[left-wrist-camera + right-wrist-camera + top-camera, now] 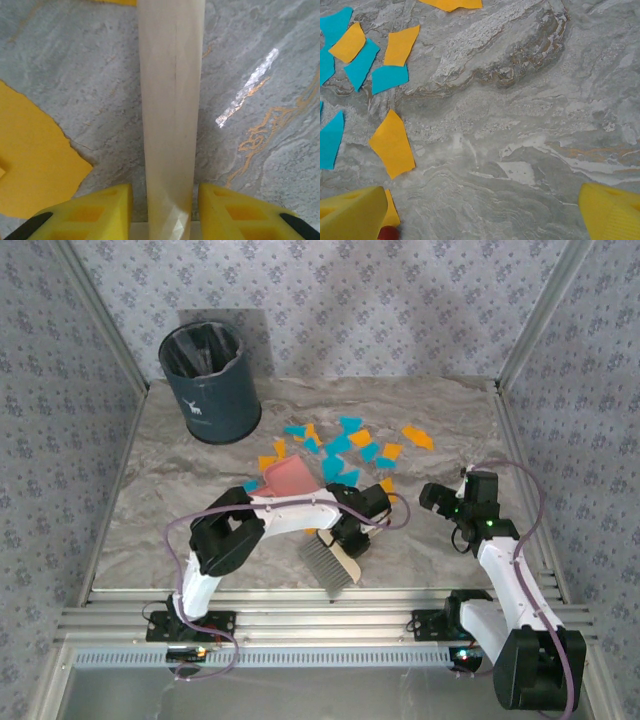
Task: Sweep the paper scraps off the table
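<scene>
Brush handle (pixel 170 100) straddled by left gripper (pixel 165 192), jaws narrow, gaps seen; right gripper (pixel 482 192) spread wide near paper scraps (pixel 392 142).

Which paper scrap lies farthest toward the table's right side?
The orange angular scrap, lying alone right of the turquoise-and-orange cluster near the pink dustpan.

Big grey table (pixel 450 430) with wavy marble lines; metal rails (pixel 300 612) along its edges; dark round bin (pixel 210 385) stands at far left corner; blue and orange paper scraps (pixel 350 445) lie spread over middle, more toward far side; pink dustpan (pixel 291 478) lies just left of scraps, a few right beside it; brush (pixel 328 565) with pale wood handle rests near front edge, grey bristles toward front.
</scene>
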`<state>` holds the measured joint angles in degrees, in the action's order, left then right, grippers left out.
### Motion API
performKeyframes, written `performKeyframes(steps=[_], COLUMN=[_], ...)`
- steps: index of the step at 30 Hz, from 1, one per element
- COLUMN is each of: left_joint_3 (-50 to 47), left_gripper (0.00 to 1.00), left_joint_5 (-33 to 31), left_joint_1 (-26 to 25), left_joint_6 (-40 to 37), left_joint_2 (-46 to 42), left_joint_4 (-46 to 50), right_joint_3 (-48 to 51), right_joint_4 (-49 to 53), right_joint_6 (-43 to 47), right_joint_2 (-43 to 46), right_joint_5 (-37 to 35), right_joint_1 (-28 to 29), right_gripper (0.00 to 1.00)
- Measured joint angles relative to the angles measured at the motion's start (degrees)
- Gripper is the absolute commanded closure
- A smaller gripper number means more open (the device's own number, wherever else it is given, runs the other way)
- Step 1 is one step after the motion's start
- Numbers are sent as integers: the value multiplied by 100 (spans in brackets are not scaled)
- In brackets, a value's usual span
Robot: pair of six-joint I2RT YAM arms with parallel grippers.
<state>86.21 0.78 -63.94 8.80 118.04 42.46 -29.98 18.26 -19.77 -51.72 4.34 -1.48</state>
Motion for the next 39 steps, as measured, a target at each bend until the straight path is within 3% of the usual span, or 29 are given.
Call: performKeyframes(steps=[5,11,25,32,39], left_joint_3=[11,37,-181,-455,-796], left_gripper=[61,71,81,82,82], left_joint_5=[-59,-157,-188,-260,-299], left_joint_1=[-24,-35,-59,-52,120], left_joint_6=[0,-7,24,26,22], left_joint_2=[72,98,-70,-518,-1176], left_joint_4=[20,50,-199,-553,-1119], right_joint_3=[7,7,7,-37,-210], right_joint_4=[2,2,0,-22,-363], right_joint_6=[0,0,-39,-68,-260], right_joint_2=[0,-2,-2,-92,-280], right_joint_5=[0,-2,166,997,2218], right_joint_1=[-4,-4,-15,-37,-55], right_gripper=[0,0,0,2,18])
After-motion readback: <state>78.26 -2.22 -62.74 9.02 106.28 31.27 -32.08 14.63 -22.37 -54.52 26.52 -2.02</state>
